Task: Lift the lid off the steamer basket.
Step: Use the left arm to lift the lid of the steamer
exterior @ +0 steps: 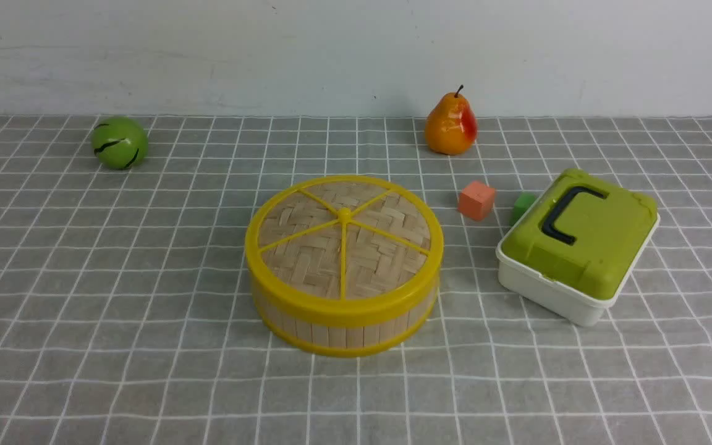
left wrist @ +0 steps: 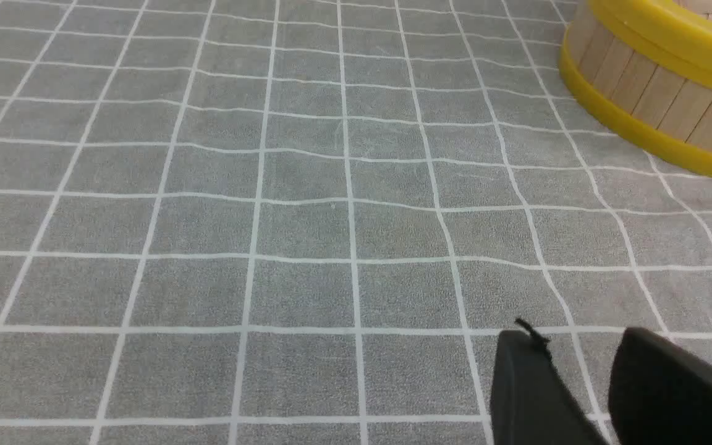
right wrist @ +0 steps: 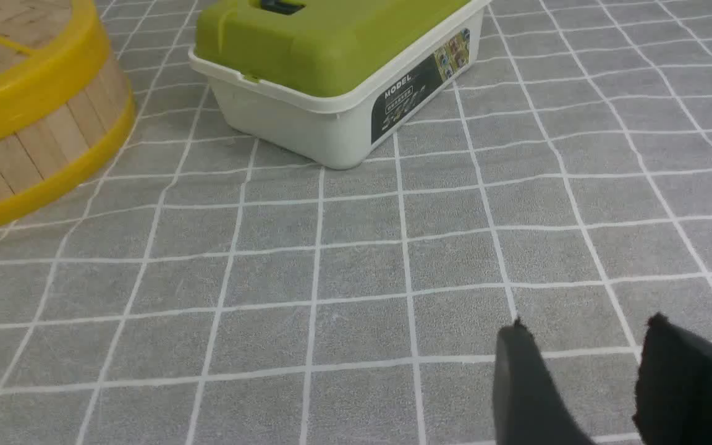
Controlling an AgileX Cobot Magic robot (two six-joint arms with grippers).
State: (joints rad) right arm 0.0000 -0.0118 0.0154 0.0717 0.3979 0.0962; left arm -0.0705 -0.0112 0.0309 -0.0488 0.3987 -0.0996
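The left gripper (left wrist: 578, 337) had its jaws spread, with only the grey checked cloth (left wrist: 306, 228) between them. The steamer basket (left wrist: 659, 99) sat well ahead of those jaws, untouched. The right gripper (right wrist: 588, 321) also held its jaws apart and empty, with the basket ahead of them and the white box (right wrist: 294, 120) under its green cover (right wrist: 325, 43) ahead too. The lid (exterior: 343, 241) sat flat on the basket, well apart from both pairs of jaws.
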